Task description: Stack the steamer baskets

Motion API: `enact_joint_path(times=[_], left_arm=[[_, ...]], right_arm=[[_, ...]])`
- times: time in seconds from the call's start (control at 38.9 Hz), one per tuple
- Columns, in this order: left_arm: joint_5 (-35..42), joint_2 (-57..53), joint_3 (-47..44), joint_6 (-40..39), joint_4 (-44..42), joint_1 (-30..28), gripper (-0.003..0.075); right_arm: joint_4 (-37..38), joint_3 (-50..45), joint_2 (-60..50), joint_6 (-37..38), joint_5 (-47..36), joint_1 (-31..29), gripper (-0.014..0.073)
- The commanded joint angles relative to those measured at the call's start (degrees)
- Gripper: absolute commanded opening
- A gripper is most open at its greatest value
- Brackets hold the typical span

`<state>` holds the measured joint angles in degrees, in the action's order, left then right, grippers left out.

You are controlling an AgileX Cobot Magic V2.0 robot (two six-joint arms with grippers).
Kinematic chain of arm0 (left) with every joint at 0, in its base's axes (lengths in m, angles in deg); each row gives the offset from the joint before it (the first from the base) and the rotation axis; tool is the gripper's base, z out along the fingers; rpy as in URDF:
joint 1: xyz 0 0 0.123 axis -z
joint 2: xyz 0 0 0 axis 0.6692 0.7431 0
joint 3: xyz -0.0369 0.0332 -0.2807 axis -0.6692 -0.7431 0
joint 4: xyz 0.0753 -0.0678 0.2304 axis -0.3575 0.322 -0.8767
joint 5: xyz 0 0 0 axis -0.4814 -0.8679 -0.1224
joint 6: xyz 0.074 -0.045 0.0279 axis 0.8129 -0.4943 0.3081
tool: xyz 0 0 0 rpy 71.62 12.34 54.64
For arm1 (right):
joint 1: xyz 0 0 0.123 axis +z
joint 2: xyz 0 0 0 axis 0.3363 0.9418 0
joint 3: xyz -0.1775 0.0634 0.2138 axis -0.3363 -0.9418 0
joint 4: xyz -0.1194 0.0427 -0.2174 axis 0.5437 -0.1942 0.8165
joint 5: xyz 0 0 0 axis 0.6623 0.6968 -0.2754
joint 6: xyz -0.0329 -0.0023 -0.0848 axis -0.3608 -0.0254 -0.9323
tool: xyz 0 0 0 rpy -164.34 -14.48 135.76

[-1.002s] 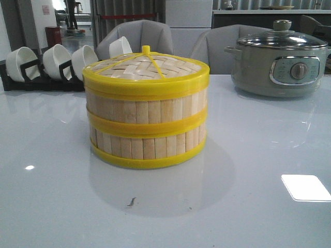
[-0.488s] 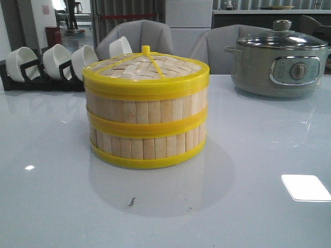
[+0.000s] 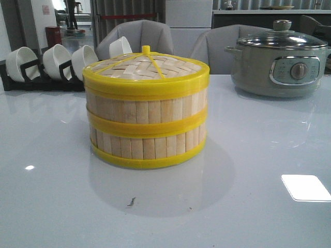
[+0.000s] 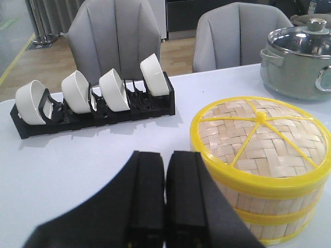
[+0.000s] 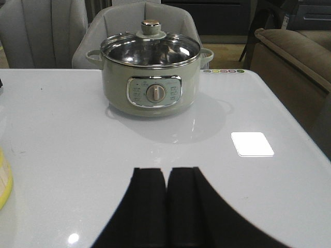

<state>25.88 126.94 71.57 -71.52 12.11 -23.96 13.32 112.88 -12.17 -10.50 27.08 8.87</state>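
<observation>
— Where are the steamer baskets (image 3: 146,129)?
— Stacked one on the other mid-counter (image 3: 258,206), woven lid (image 3: 146,67) on top.
— And the fingers?
— Left gripper (image 4: 165,199) and right gripper (image 5: 166,206) both closed, empty, clear of the stack.

Front camera sits low at table height, close to the steamer baskets (image 3: 146,116); both wrist cameras look down — sharing the electric pot (image 5: 150,77).

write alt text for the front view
Two bamboo steamer baskets stand stacked on a glossy white table, topped by a woven lid. Behind: a rack of white bowls at left, a grey electric pot at right.
</observation>
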Motion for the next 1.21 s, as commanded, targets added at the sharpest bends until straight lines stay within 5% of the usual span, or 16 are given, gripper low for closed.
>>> enact_joint_path(times=[0.0, 0.26, 0.67, 1.11, 1.18], left_arm=[[5.68, 0.00, 1.63, -0.69, -0.09, -0.17, 0.0092], [8.59, -4.63, -1.03, -0.69, 0.11, -5.61, 0.0092], [25.95, -23.47, -23.12, -0.69, 3.09, -15.40, 0.0092], [32.75, -35.67, -40.46, -0.69, 6.13, -17.51, 0.0092], [28.10, -37.43, -40.32, -0.69, 6.81, -17.51, 0.0092]], right_arm=[[-0.20, 1.59, -0.04, -0.15, -4.88, -0.21, 0.0055], [-0.20, 1.59, -0.04, -0.15, -4.84, -0.21, 0.0055], [-0.20, 1.59, -0.04, -0.15, -4.84, -0.21, 0.0055], [-0.20, 1.59, -0.04, -0.15, -4.84, -0.21, 0.0055], [-0.20, 1.52, -0.04, -0.15, -4.87, -0.21, 0.0055]])
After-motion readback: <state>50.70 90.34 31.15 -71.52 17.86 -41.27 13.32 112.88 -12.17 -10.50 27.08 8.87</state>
